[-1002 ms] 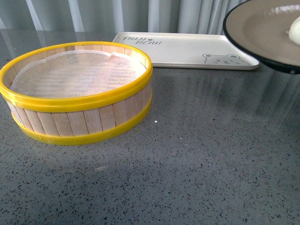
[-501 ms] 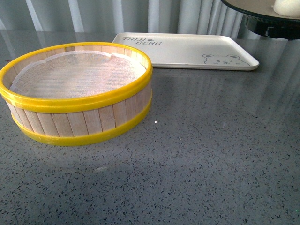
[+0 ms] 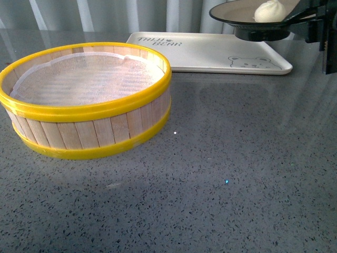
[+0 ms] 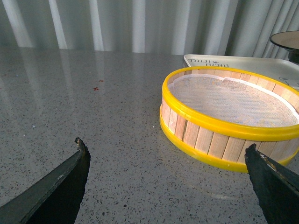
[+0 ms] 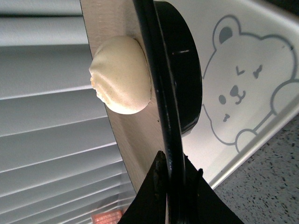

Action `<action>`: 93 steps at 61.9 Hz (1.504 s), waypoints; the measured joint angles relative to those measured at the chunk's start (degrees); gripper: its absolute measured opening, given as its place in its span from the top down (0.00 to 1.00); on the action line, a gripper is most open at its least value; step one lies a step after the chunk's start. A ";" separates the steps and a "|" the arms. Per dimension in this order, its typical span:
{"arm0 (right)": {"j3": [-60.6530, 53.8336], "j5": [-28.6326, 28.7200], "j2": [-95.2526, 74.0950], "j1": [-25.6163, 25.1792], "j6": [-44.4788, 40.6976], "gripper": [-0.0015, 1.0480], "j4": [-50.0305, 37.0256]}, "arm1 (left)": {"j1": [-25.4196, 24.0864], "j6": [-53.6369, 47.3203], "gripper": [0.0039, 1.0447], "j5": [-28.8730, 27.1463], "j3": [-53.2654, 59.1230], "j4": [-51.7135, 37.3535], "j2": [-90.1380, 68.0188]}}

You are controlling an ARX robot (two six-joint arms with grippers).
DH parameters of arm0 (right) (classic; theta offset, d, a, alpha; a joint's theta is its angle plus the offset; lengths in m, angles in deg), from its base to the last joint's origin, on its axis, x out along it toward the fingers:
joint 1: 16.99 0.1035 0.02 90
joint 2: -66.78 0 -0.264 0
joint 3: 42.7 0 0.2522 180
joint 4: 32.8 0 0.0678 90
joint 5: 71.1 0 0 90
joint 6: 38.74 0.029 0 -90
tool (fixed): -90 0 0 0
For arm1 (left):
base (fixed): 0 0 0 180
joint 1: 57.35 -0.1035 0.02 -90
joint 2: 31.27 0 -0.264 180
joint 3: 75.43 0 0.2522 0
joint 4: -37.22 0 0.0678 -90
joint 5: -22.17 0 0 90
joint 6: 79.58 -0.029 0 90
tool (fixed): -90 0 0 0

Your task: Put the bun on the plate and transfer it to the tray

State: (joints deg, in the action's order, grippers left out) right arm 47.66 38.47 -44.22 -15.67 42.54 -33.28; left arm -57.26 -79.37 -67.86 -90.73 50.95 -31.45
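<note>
Left wrist view has our left gripper [image 4: 167, 151] low over the grey speckled countertop [image 4: 93, 116]. Its jaws are spread wide with nothing between them. We judge it idle because the loading half of the job looks done.

In the front view, the yellow-rimmed steamer basket [image 3: 87, 100] sits at 9 o'clock with its gauze liner bare, which fits that reading. Behind it, from 12 toward 1 o'clock, lies the cream tray [image 3: 205, 52], flat on the counter with its bear drawing at the right-hand end.

Over that bear end, at 1 o'clock, is the black-rimmed plate [image 3: 237, 13]. The steamed bun [image 3: 270, 10] rests on its beige inside, a little right of centre. We hold the plate close to level, sensibly, since the bun is loose on it and a tilt would let it roll.

At 2 o'clock our right gripper [image 5: 174, 170] pinches the plate by its rim, jaws clamped with one finger above the rim and one below. Holding it by the edge leaves the foot free to land.

From these angles the foot seems to hover just above the tray, though we cannot rule out a first touch. What remains, we think, is a gentle lowering and then letting go.
</note>
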 joint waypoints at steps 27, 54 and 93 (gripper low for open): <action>2.49 2.01 -3.87 2.89 1.57 0.97 -3.08 | 0.00 0.00 0.06 0.00 0.00 0.00 0.00; 8.15 3.45 -10.58 1.36 1.70 0.97 -0.17 | 0.00 0.00 0.06 0.00 0.00 0.00 0.00; 8.41 3.54 -12.15 1.31 1.42 0.97 -0.28 | 0.00 0.00 0.06 0.00 0.00 0.00 0.00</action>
State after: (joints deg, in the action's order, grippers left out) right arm 56.08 42.01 -56.37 -14.36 43.96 -33.56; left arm -57.26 -79.37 -67.86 -90.73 50.95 -31.45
